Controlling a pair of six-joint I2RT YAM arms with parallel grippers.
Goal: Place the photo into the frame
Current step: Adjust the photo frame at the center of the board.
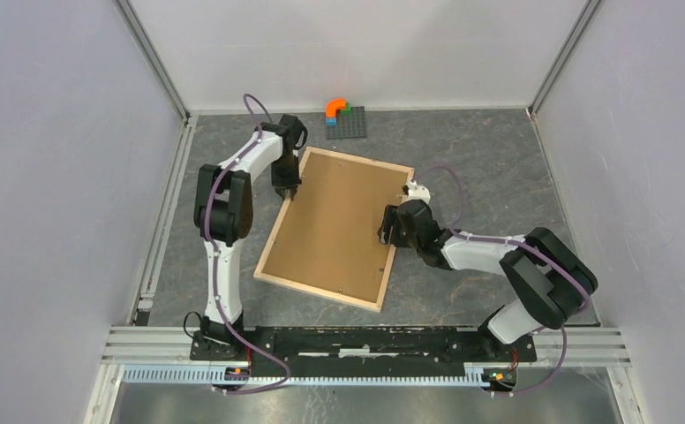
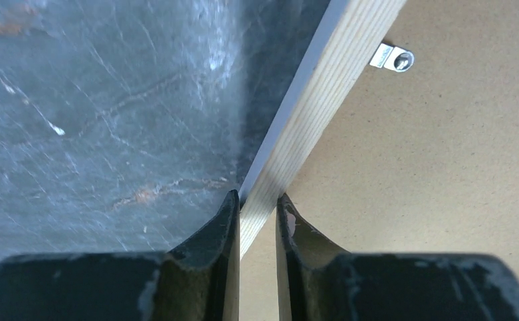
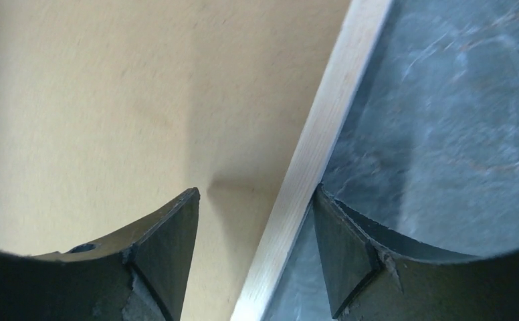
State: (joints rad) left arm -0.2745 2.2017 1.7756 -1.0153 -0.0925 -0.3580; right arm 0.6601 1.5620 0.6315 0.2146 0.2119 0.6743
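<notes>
The frame point(image 1: 274, 237) of pale wood lies flat on the table with a plain brown backing board point(image 1: 339, 221) filling it. The photo is hidden. My left gripper point(image 1: 288, 189) is at the frame's left rail point(image 2: 324, 93), and in the left wrist view the gripper point(image 2: 258, 198) is shut on that rail, one finger on the table side and one over the board. My right gripper point(image 1: 390, 226) is at the right rail point(image 3: 324, 127). It point(image 3: 257, 194) stands open astride the rail, with the outer finger close against it and the inner finger well apart over the board point(image 3: 110, 100).
A grey plate with orange, green and blue bricks point(image 1: 342, 115) sits at the back of the table. A small metal clip point(image 2: 394, 59) lies on the backing board by the left rail. Grey walls close in the left, right and back.
</notes>
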